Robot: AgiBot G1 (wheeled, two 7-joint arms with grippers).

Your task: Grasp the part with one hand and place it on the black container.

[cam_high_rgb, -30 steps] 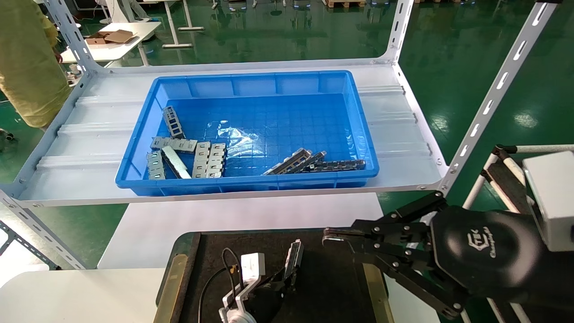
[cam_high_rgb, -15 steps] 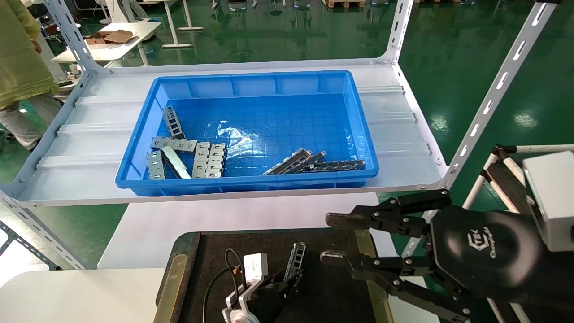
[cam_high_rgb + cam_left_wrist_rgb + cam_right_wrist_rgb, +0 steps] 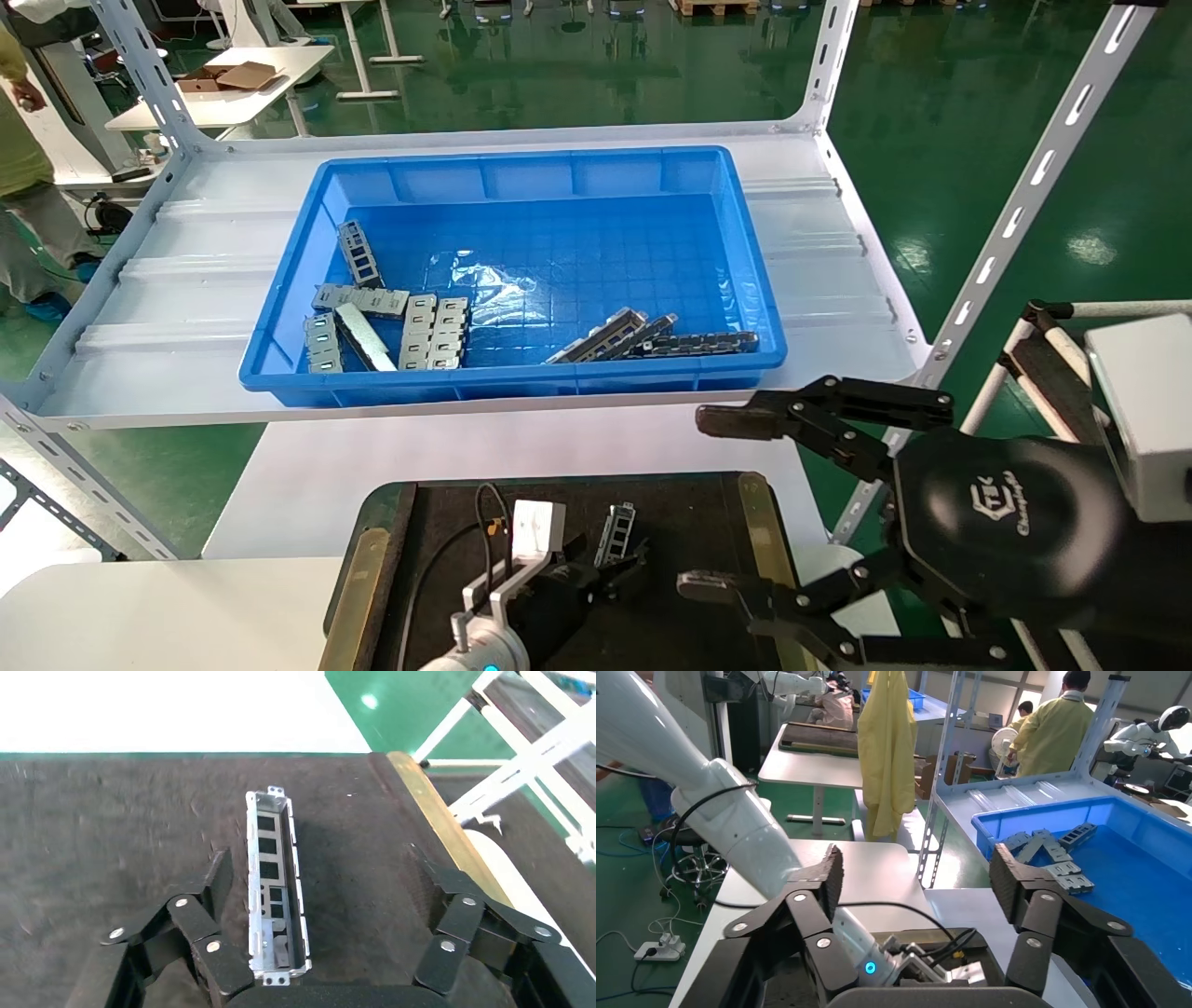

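The left gripper (image 3: 320, 903) has let go. A second ago it had the part (image 3: 274, 888) pinched and tipped up off the mat; now its fingers (image 3: 211, 888) stand spread wide, one on each side, and neither seems to touch the metal in the left wrist view. The part lies flat on the black container (image 3: 689, 522), on the dark felt, near the middle of the tray's far half and well clear of the brass strip (image 3: 762, 536) on the right side. To my eye that means the placing is done for this piece, and what is left is only for the left arm to back off without nudging it.

The right gripper (image 3: 712, 503) has changed too. Its two fingers were pressed nearly together a second ago and now gape wide, one tip over the white table beyond the tray, the other low over the tray's right edge. It holds nothing. I would guess it is readying for the next piece in the blue bin (image 3: 521, 270), where more parts (image 3: 433, 331) lie.

The part's long axis runs away from the robot, close to parallel with the brass strip, leaning only slightly to the right at the far end in the head view. Its open channel side faces up, the row of rectangular cut-outs showing in its floor, and a small tabbed end points toward the shelf.
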